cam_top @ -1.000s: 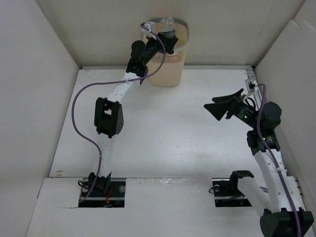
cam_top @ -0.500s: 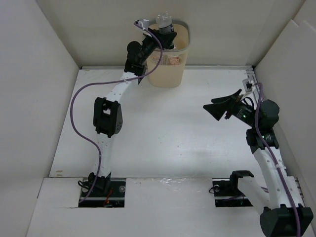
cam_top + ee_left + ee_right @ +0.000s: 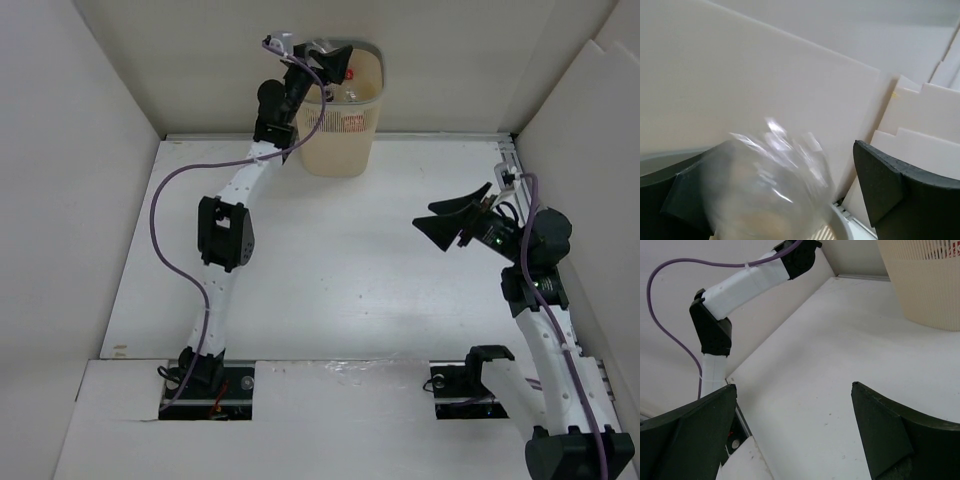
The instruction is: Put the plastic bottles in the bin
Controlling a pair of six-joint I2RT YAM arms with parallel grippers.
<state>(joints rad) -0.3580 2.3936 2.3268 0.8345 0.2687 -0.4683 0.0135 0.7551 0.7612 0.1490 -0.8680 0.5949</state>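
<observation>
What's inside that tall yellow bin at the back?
A clear bottle at its mouth by the left gripper, red patches showing through the bin wall. The bottom is hidden.

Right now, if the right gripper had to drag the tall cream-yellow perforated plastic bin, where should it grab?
Probably the greyish rim, right side, from above, one finger inside the mouth; the bin looks far wider than the right gripper opens.

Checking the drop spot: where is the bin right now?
In the top view, the bin stands at the middle of the table's far edge, with the left gripper above its mouth.
</observation>
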